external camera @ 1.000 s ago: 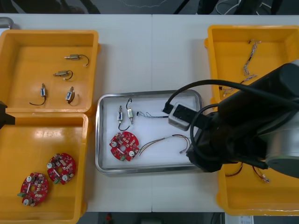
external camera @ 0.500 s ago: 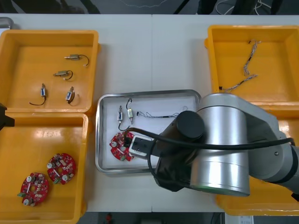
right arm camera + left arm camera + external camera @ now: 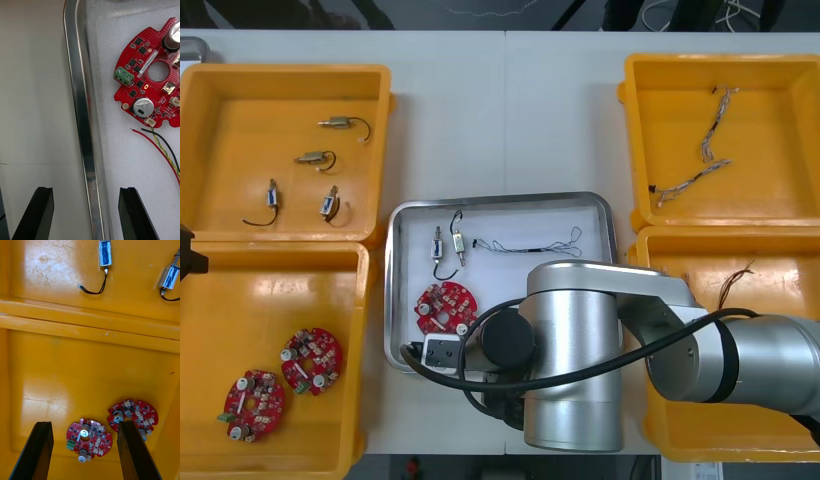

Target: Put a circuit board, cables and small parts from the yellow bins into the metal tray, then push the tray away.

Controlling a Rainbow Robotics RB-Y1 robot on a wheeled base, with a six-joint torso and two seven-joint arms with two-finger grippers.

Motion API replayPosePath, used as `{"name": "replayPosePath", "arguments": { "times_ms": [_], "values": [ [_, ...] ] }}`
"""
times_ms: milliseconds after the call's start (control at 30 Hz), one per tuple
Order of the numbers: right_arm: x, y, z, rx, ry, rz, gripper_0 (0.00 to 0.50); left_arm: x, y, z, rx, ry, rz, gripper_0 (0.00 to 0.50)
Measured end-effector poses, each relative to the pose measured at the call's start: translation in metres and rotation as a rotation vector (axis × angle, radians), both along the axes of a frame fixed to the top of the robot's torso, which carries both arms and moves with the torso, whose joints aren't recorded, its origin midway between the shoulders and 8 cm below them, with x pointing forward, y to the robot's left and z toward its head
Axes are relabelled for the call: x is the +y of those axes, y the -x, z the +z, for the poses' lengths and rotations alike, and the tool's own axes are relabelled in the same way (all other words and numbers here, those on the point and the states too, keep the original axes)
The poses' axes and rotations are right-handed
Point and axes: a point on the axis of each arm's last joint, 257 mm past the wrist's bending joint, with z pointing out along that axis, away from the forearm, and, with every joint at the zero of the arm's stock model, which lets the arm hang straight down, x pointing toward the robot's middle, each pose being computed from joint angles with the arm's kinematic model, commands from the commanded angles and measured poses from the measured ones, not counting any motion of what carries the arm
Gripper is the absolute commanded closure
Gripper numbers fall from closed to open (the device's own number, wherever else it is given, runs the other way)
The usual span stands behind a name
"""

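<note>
Straddling the metal tray (image 3: 83, 142) rim, right gripper (image 3: 85, 192) sits spread wide, table (image 3: 33, 93) outside; left gripper (image 3: 84, 425) unclenched over circuit boards (image 3: 89, 437).

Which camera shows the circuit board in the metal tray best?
The right wrist view: the circuit board is close, its parts distinct. The front view shows it small, from far above. The left wrist view looks into a yellow bin instead.

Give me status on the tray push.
Right gripper open, fingers straddling metal tray near rim. Circuit board, cables, small metal parts aboard. Left gripper open over yellow bin. Nothing blocking.
</note>
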Motion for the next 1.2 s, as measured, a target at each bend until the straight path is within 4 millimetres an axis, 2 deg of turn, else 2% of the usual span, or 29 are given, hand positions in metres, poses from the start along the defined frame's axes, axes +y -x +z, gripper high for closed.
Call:
{"name": "replayPosePath", "arguments": {
  "times_ms": [433, 767, 1200],
  "values": [
    [-0.009, -0.029, -0.022, -0.06, 0.098, 0.025, 0.0, 0.0, 0.0, 0.0, 0.003, -0.023, -0.045, 0.0],
    [-0.003, -0.023, -0.03, -0.029, 0.098, 0.029, 0.0, 0.0, 0.0, 0.0, 0.003, -0.023, -0.045, 0.0],
    [-0.005, -0.026, -0.031, -0.051, 0.11, 0.035, 0.0, 0.0, 0.0, 0.0, 0.003, -0.023, -0.045, 0.0]
  ]
}}
